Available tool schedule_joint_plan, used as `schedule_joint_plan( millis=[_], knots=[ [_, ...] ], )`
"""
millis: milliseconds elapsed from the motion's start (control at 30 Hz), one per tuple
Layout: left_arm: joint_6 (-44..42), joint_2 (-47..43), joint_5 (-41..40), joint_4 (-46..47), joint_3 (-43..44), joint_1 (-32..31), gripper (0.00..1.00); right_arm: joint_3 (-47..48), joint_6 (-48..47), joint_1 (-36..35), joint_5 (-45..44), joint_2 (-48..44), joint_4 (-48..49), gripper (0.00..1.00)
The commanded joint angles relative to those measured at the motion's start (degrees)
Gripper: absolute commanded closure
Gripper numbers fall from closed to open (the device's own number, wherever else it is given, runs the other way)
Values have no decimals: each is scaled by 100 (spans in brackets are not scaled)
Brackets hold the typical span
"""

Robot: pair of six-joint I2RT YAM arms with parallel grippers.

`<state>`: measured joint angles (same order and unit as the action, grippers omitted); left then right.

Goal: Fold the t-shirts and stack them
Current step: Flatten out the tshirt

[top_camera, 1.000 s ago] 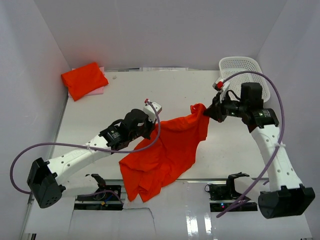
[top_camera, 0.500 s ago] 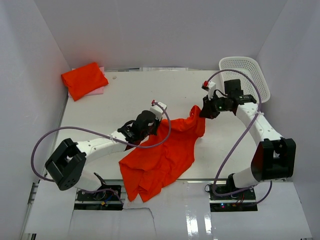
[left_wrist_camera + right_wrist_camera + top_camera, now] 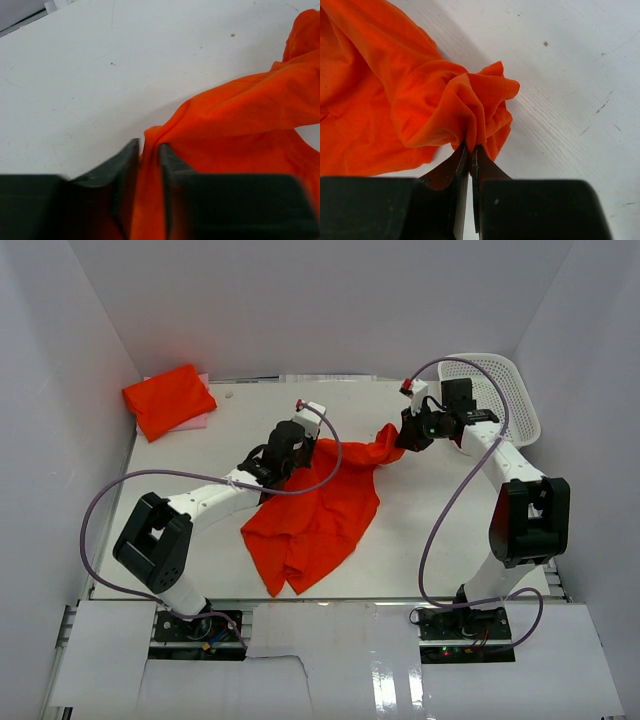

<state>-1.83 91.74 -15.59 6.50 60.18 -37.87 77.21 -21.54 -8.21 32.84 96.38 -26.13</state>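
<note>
A crumpled orange-red t-shirt lies spread across the middle of the table, stretched between both arms. My left gripper is at its upper left edge. Its jaws stand slightly parted, with a fold of the t-shirt lying between them. My right gripper is shut on a bunched corner of the same t-shirt at its upper right, held well above the table. A second t-shirt, folded, rests at the far left corner.
A white mesh basket stands at the far right, behind the right arm. A pink sheet shows under the folded shirt. White walls close in the table on the left, back and right.
Both arms have carried the shirt away from the near edge toward the back of the table. The left jaws, pinched tight before, now stand slightly apart.
</note>
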Motion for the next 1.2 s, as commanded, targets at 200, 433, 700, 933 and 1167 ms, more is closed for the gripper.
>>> schedule_joint_plan(
  millis=[200, 433, 700, 933, 1167],
  knots=[
    [-282, -903, -268, -359, 195, 25, 15, 268, 62, 39, -138, 171, 398, 92],
    [-748, -2421, 360, -1273, -198, 8, 7, 304, 62, 39, -234, 320, 433, 92],
    [-1030, -2855, 514, -2276, -788, -28, 6, 189, -87, 39, -463, 356, 451, 92],
    [55, -2249, 809, -2590, -764, 575, 2, 119, -158, 56, -551, 136, 416, 92],
    [2112, -1853, 2016, -3146, -394, 1852, 2, 110, -149, 135, -533, 13, 381, 92]
  ],
)
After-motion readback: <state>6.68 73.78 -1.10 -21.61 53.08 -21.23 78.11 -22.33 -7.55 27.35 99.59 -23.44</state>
